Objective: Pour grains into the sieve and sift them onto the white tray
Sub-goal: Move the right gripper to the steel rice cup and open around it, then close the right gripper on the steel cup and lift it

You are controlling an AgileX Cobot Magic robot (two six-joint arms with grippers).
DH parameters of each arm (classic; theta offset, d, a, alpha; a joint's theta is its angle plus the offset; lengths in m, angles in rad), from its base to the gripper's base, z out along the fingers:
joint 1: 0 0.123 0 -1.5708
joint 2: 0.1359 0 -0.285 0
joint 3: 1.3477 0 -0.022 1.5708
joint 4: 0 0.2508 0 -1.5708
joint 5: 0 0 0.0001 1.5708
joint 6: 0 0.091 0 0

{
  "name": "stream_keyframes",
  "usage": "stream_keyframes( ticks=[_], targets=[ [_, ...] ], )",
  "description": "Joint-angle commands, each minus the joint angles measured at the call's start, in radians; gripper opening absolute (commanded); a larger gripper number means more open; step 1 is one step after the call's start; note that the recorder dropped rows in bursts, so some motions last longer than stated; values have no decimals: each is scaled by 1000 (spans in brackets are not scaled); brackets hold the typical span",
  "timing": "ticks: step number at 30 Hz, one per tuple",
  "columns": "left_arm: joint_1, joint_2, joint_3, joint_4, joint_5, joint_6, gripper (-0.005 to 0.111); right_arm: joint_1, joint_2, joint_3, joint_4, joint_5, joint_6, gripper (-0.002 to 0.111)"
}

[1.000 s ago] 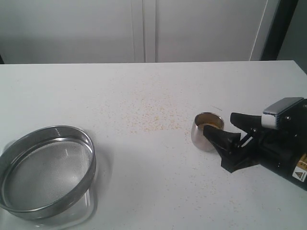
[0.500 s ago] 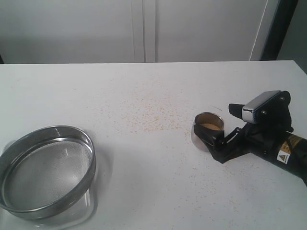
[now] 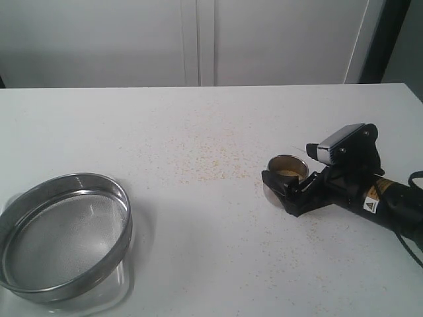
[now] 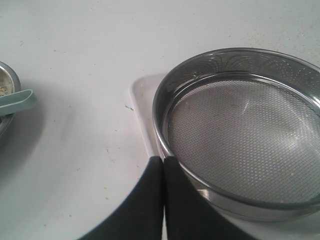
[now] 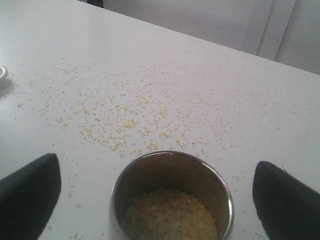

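grains (image 5: 170, 220) lie in a cup (image 5: 172, 170) between right gripper's (image 5: 159, 192) spread jaws (left gripper (image 4: 163, 162) closed).

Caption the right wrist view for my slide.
Open right hand straddling a steel cup of grains on the table.

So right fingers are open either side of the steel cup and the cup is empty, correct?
No. The steel cup is not empty: it holds grains, as the right wrist view shows. The right fingers are open either side of it.

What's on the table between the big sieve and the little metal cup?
Only spilled grains, scattered over the bare table. The exterior view shows it.
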Motion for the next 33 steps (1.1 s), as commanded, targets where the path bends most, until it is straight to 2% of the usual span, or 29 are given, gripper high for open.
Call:
stream_keyframes(
  ticks=[1, 20, 33],
  targets=[
    [2, -5, 5, -9, -2, 1, 0, 2, 38, -24, 4, 0, -11, 97],
    [2, -5, 5, -9, -2, 1, 0, 2, 170, -92, -4, -9, -20, 97],
    [2, -5, 5, -9, -2, 1, 0, 2, 239, -107, 2, -48, -71, 92]
  ],
)
